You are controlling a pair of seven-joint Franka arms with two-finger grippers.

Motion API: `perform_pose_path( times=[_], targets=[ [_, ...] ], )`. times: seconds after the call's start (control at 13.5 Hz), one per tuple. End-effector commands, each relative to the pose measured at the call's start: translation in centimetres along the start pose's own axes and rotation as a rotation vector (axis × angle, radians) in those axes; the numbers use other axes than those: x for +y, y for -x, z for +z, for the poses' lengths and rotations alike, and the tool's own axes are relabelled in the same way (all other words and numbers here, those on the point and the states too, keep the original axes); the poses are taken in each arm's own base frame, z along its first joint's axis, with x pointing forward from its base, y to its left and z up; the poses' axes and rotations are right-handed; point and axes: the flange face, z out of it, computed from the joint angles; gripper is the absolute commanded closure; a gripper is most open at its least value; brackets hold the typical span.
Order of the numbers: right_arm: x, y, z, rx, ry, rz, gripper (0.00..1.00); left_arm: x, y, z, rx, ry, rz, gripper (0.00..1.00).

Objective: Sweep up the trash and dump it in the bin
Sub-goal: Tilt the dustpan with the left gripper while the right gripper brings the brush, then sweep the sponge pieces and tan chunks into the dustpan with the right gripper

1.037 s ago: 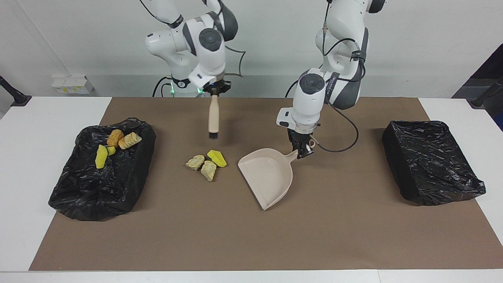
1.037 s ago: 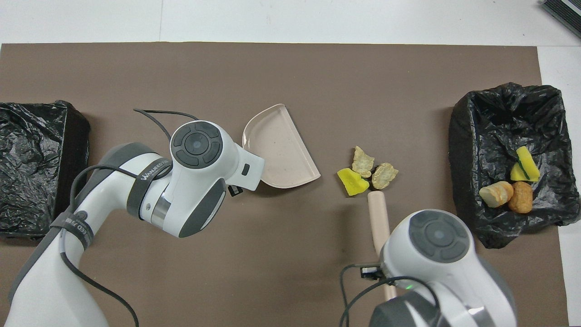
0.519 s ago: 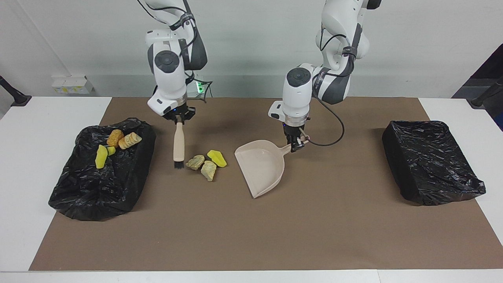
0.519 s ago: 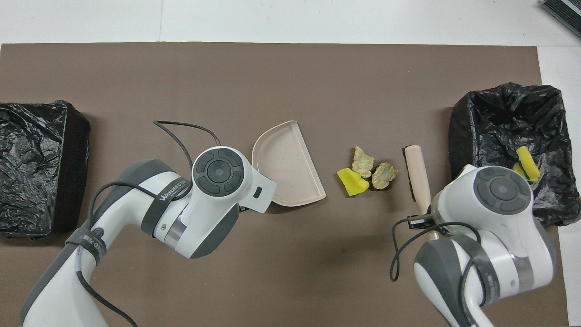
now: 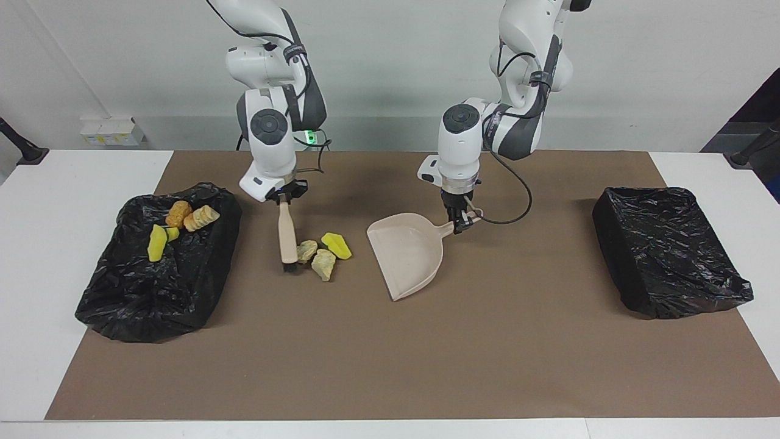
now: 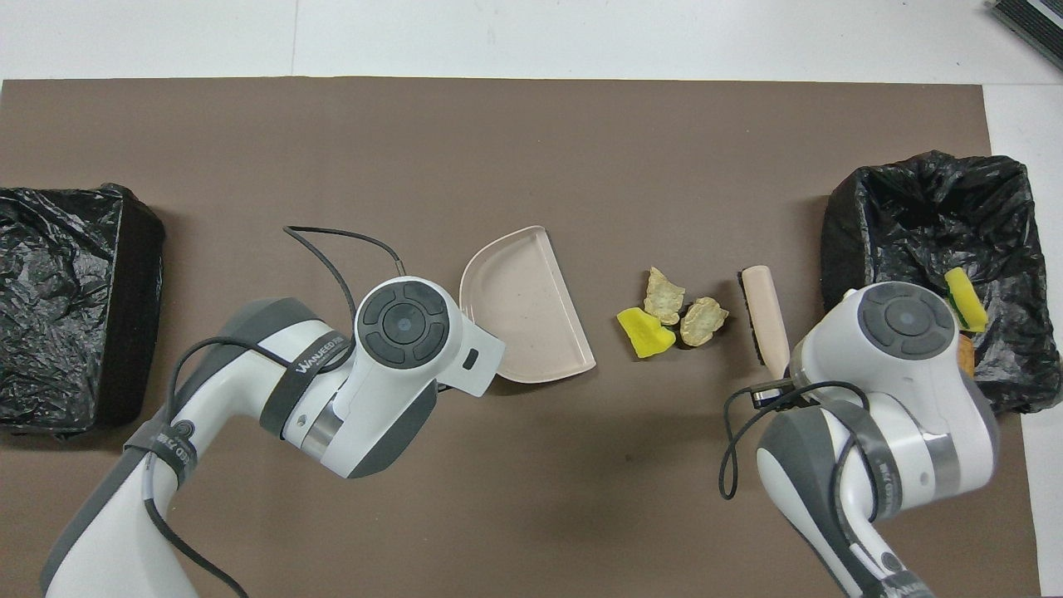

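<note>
Now right tool (image 5: 285, 196) grips brush (image 5: 286, 235) beside trash (image 5: 323, 251); left tool (image 5: 458, 221) grips dustpan (image 5: 407, 259) (loose scraps (image 5: 426, 353) between).

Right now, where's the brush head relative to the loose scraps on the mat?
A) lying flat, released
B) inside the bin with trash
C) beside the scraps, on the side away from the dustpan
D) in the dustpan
C: the right gripper holds the brush bristles-down beside the loose scraps, with the dustpan on their other flank.
</note>
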Motion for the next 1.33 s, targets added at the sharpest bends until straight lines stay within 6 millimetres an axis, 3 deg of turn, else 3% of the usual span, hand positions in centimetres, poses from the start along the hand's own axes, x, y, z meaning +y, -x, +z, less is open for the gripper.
perform_pose_path(
  times=[0.0, 0.22, 0.59, 0.74, 0.81, 0.96, 1.11, 1.26],
  targets=[
    [-3.0, -2.3, -0.1, -0.017, -0.062, -0.007, 1.00, 0.9, 1.0, 0.0, -0.003, -0.022, 0.026, 1.00],
    [-7.1, -3.4, -0.2, -0.038, -0.203, 0.006, 1.00, 0.7, 1.0, -0.1, 0.005, -0.028, 0.024, 1.00],
    [-10.8, -3.9, -2.4, -0.046, -0.527, 0.046, 1.00, 0.3, 1.2, -0.1, 0.014, -0.033, 0.016, 1.00],
    [-14.6, -3.7, -4.6, 0.002, -0.643, 0.027, 1.00, 0.3, 1.2, 0.0, 0.017, -0.036, 0.016, 1.00],
    [-13.9, -3.6, -6.0, 0.003, -0.649, 0.028, 1.00, 0.2, 1.2, -0.1, 0.020, -0.037, 0.014, 1.00],
    [-10.3, -3.1, -6.6, -0.055, -0.591, 0.011, 1.00, 0.2, 1.2, -0.1, 0.021, -0.037, 0.012, 1.00],
    [-6.8, -4.3, -8.2, 0.011, -0.364, -0.035, 1.00, 0.0, 1.3, 0.1, 0.020, -0.034, -0.002, 1.00],
    [-3.9, -5.8, -7.9, 0.029, -0.152, -0.099, 1.00, -0.1, 1.5, 0.1, 0.020, -0.034, -0.007, 1.00]
  ],
)
